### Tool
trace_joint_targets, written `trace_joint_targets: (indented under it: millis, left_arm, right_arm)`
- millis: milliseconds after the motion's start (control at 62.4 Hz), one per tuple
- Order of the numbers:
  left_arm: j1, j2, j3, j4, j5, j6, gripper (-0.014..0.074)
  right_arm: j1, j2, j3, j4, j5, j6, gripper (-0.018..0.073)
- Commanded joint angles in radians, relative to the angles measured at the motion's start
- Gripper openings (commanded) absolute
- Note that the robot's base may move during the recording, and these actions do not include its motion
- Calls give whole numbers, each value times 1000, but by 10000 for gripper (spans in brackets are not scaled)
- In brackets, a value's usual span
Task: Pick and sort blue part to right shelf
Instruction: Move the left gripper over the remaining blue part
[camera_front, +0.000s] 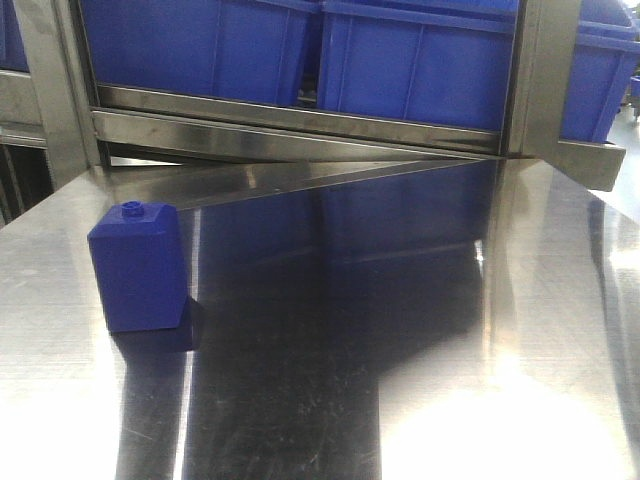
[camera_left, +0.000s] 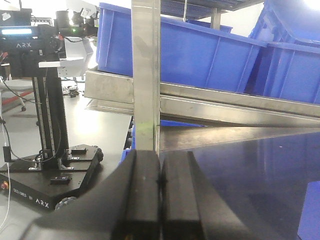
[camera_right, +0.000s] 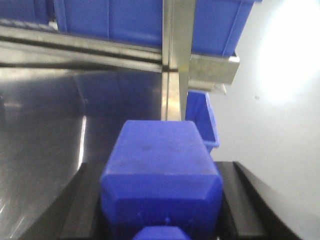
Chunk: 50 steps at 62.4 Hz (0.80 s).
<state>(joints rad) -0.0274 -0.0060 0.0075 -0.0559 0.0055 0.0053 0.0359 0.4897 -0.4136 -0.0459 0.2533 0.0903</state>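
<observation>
The right gripper (camera_right: 160, 172) is clamping the blue part (camera_right: 160, 150), a small dark-blue plastic bottle-shaped block, between its black fingers (camera_right: 82, 205). As far as the wrist view shows, it is holding the part off the shiny stainless-steel table (camera_right: 45, 115).

By my reading, the carry step is under way. The part is already grasped and is facing the right shelf (camera_right: 210, 67), a stainless-steel-framed rack carrying large blue rectangular plastic bins (camera_right: 125, 20). The rack's upright steel post (camera_right: 177, 50) is standing straight ahead of the part, and the bins are sitting higher than it. The next move is therefore likely calling for a lift and a sideways shift to clear the post and a bin rim, with the gripper opening only once the part is over a bin.

The part's long axis is running along the fingers. Its flat base is pointing away toward the post, while its sloped shoulder and cap end are pointing back toward the wrist. The cap is being cut off by the lower edge of the view.

The left gripper (camera_left: 160, 180) is showing its jaws pressed together with nothing between them. A second blue block with a small round stud (camera_front: 135, 265) is standing upright on the table's left side, and it is not the piece being sorted.
</observation>
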Motion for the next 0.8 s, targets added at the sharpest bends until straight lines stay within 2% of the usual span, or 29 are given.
trace_joint_targets:
  millis: [0, 208, 786]
  left_arm:
    - [0, -20, 23, -8, -80, -5, 135]
    - [0, -20, 23, -8, -80, -5, 136]
    - [0, -20, 23, -8, -80, -5, 136]
  right_arm:
    - [-8, -79, -22, -30, -79, -11, 385]
    - [-8, -200, -22, -56, -68, -11, 385]
    - [-8, -203, -22, -56, -68, -11, 385]
